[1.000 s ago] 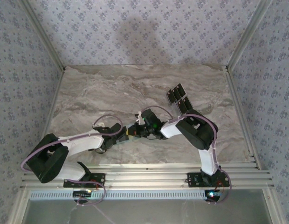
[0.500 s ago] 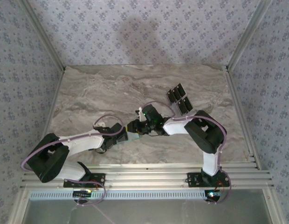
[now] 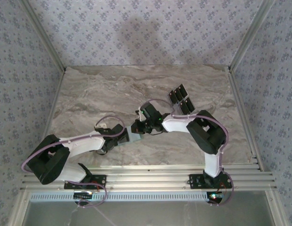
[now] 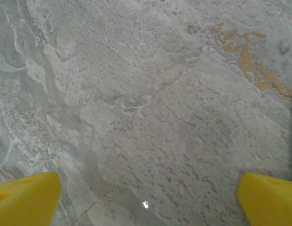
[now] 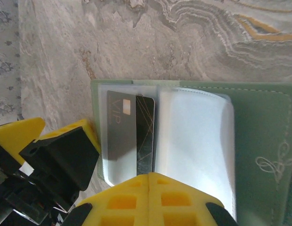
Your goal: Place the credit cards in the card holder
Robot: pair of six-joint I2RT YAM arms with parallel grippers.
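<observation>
The card holder [image 5: 259, 141] lies open on the marble, pale green with clear sleeves; from above it is a small green patch [image 3: 133, 137] between the two grippers. A dark credit card [image 5: 121, 125] marked VIP sits in the left sleeve, with a black gold-lined strip along its right side. My right gripper [image 5: 150, 181] is shut, its tips over that card's near end [image 3: 138, 128]. My left gripper [image 4: 146, 200] is open wide over bare marble [image 3: 118, 134]; one of its fingers [image 5: 61, 150] is against the holder's left edge. Several more credit cards [image 3: 180, 100] lie further back on the right.
The marble table [image 3: 99, 94] is walled by patterned panels, with metal rails along the right side and near edge. Open surface lies to the back left. The right arm's elbow [image 3: 207, 132] hangs just in front of the loose cards.
The right gripper has risen slightly over the card holder and its elbow has swung right. The left arm has stayed put.
</observation>
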